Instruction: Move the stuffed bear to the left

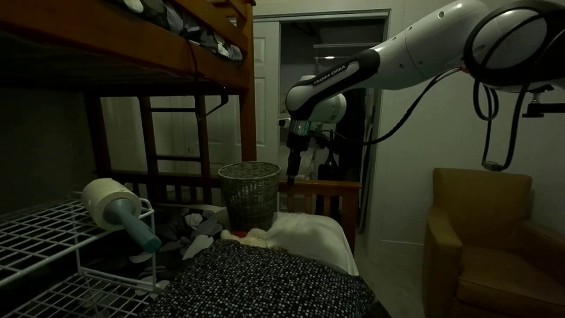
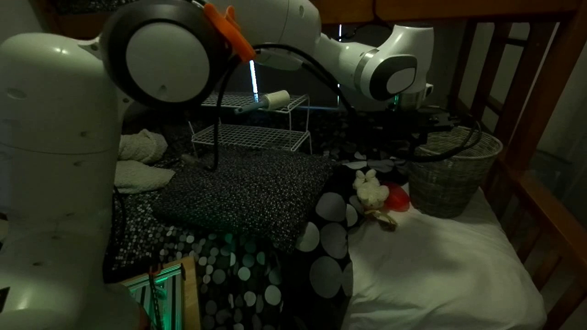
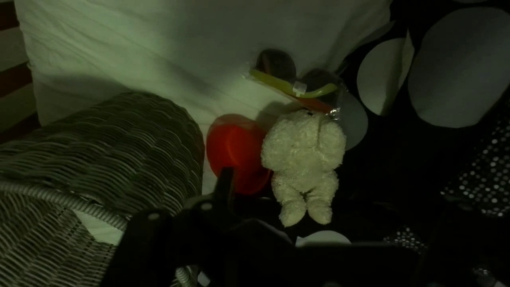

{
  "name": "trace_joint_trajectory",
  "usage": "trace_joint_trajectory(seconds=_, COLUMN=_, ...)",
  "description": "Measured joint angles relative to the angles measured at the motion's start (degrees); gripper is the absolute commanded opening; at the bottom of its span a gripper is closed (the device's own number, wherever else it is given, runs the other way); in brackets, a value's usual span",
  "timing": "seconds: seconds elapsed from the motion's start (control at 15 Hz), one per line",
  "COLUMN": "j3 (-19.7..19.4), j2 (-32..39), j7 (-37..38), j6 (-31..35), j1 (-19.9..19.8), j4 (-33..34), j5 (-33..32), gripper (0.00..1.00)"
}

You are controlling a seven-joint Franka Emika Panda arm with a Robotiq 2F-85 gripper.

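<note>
One gripper (image 1: 291,180) points down near the centre of an exterior view and is nearest of all in the wrist view, dark along the bottom edge, with one finger (image 3: 226,181) visible just below centre; I cannot tell how far its jaws are parted, but they hold nothing. Next, at lower left, comes one wicker basket (image 3: 147,151), upright in both exterior views. Beyond it the stuffed bear (image 3: 305,159), the only one, lies right of centre, its two legs toward the bottom edge; it is near the basket in both exterior views and apart from the gripper. Just left of it in the wrist view is one round red thing (image 3: 235,153), and just above it one clear packet (image 3: 297,88) with two dark round shapes. White bedding (image 3: 199,36) fills much of the top. In an exterior view, one wire rack (image 1: 39,236) with two shelves stands at lower left, one roller (image 1: 108,203) on its upper shelf. Past it, one dark speckled cloth (image 1: 273,282) covers the bottom centre. Farther back are one armchair (image 1: 485,212) at lower right and one panel door (image 1: 267,92) at upper centre.
</note>
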Motion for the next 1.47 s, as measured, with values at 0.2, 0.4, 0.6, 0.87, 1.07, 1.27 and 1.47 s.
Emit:
trace_joint_trajectory(seconds=0.2, j3=0.15, j2=-0.02, j7=-0.04, j6=-0.39, j1=-0.17, j4=0.33, j5=-0.08, gripper=1.00)
trace_joint_trajectory(seconds=0.4, j3=1.34, j2=0.27, j7=4.16, j6=-0.39, j1=0.43, j4=0.12, j5=-0.57, gripper=1.00)
trace_joint_trajectory(seconds=0.6, j3=2.20, j2=0.47, j7=13.88, j6=-0.11, j1=3.02, j4=-1.17, j5=-2.64, gripper=1.00)
trace_joint_trajectory(seconds=0.87, j3=2.86, j2=1.26, j7=27.52, j6=10.46, j1=6.57, j4=-5.51, j5=-6.72, gripper=1.00)
trace_joint_trajectory(seconds=1.07, j3=3.22, j2=5.17, j7=31.47, j6=18.68, j1=8.72, j4=-7.11, j5=-11.83, gripper=1.00)
trace_joint_trajectory(seconds=1.27, j3=3.77, j2=6.82, j7=31.83, j6=19.51, j1=8.80, j4=-6.50, j5=-12.15, gripper=1.00)
trace_joint_trajectory(seconds=1.47, j3=3.87, j2=6.35, j7=32.15, j6=20.31, j1=8.41, j4=-6.00, j5=-12.46, gripper=1.00)
